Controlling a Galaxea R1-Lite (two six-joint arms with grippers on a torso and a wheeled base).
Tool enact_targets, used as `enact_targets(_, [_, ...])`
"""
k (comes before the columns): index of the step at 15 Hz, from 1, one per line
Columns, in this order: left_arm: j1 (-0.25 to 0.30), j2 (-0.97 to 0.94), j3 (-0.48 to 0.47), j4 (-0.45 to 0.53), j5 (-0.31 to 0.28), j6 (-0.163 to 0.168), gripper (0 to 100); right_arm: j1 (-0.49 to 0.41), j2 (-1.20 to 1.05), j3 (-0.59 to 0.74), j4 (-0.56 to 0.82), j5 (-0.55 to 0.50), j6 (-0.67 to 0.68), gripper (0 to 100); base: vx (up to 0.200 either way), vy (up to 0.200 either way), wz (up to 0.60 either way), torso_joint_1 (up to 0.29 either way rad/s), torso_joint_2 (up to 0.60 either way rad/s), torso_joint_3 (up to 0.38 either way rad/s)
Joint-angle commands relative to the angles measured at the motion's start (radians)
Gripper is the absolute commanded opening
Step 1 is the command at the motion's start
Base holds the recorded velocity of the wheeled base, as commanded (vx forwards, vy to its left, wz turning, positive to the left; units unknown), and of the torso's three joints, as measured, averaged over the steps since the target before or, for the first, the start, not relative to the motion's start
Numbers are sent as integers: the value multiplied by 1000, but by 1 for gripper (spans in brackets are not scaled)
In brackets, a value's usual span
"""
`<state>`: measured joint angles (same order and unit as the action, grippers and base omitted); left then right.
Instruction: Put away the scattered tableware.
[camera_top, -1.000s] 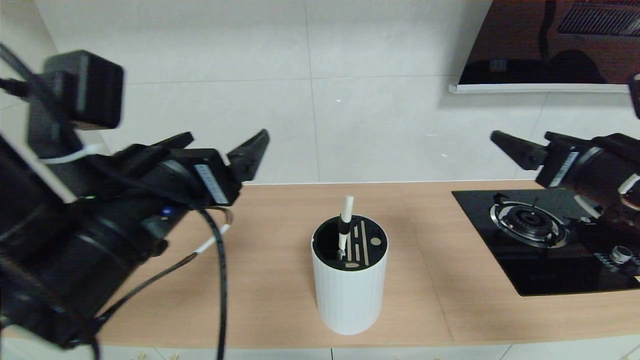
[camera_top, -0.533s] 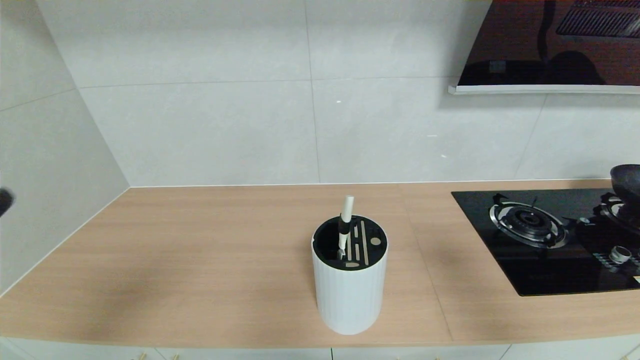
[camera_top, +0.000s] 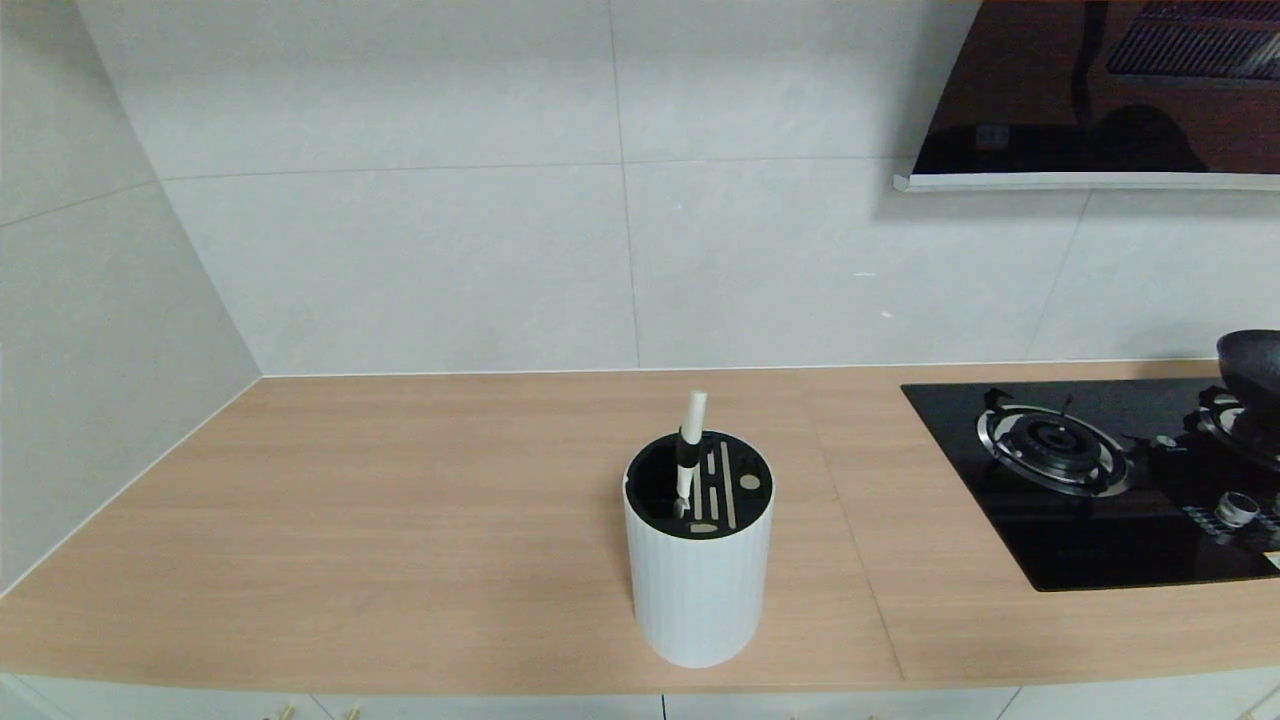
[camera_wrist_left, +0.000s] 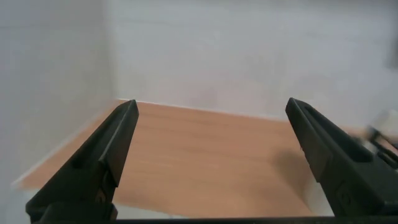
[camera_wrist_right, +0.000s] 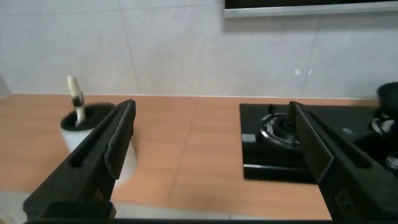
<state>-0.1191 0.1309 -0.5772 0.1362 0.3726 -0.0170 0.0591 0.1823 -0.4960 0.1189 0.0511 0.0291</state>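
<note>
Holder (camera_top: 698, 590): white, ribbed, cylindrical, upright on the wooden counter (camera_top: 400, 500), near its front edge and about mid-width. Its black top insert has an open well on the robot's left and several narrow slots on the right.

Utensil (camera_top: 690, 440): one piece standing nearly upright in the holder. It has a white handle with a black band and rises above the rim. The lower end is sunk inside, at the border between well and slots; which of the two it sits in cannot be told.

Left pincer (camera_wrist_left: 211, 106): spread wide, nothing between the fingers (camera_wrist_left: 93, 168). Bare counter and pale tiled wall (camera_wrist_left: 249, 50) lie beyond it. The picture is soft here, so a pale shape at the edge goes unidentified.

Right pincer (camera_wrist_right: 211, 107): also spread wide and holding nothing. Past it are the holder (camera_wrist_right: 78, 134) with the utensil (camera_wrist_right: 76, 99), well apart from the fingers, and the hob (camera_wrist_right: 280, 143).

Surroundings: black glass gas hob (camera_top: 1090, 490) set into the counter on the robot's right, with a dark pan (camera_top: 1250, 355) on its far burner. A dark hood (camera_top: 1090, 90) hangs on the wall above.
</note>
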Motion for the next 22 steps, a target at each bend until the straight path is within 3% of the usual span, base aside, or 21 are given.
enact_targets(1, [93, -69, 4, 8, -1, 0, 100, -45, -158, 31, 28, 9, -8, 100, 0, 0, 0, 0, 0, 0])
enact_targets(2, [118, -126, 30, 22, -46, 9, 100, -56, -182, 47, 48, 4, -9, 100, 0, 0, 0, 0, 0, 0])
enact_targets(5, [125, -131, 119, 29, -50, -15, 100, -58, -182, 106, 50, -46, -6, 100, 0, 0, 0, 0, 0, 0])
enact_targets(7, [125, -131, 349, -13, -110, -20, 100, -58, -182, 298, 15, -114, -21, 100, 0, 0, 0, 0, 0, 0])
enact_targets(10, [125, -131, 577, -208, -190, -17, 100, -58, -182, 496, -186, -134, -66, 100, 0, 0, 0, 0, 0, 0])
enact_targets(13, [125, -131, 577, -168, -254, -24, 100, -58, -182, 496, -173, -132, -57, 100, 0, 0, 0, 0, 0, 0])
enact_targets(16, [125, -131, 577, -139, -345, 31, 100, -58, -182, 496, -174, -111, -63, 100, 0, 0, 0, 0, 0, 0])
enact_targets(20, [125, -131, 577, -136, -354, 35, 100, -56, -182, 496, -153, -23, -61, 100, 0, 0, 0, 0, 0, 0])
enact_targets(21, [125, -131, 577, -135, -356, 63, 100, -56, -181, 493, -108, 12, -63, 100, 0, 0, 0, 0, 0, 0])
enact_targets(22, [124, -131, 577, -135, -362, 66, 100, -56, -181, 496, -122, 18, -60, 100, 0, 0, 0, 0, 0, 0])
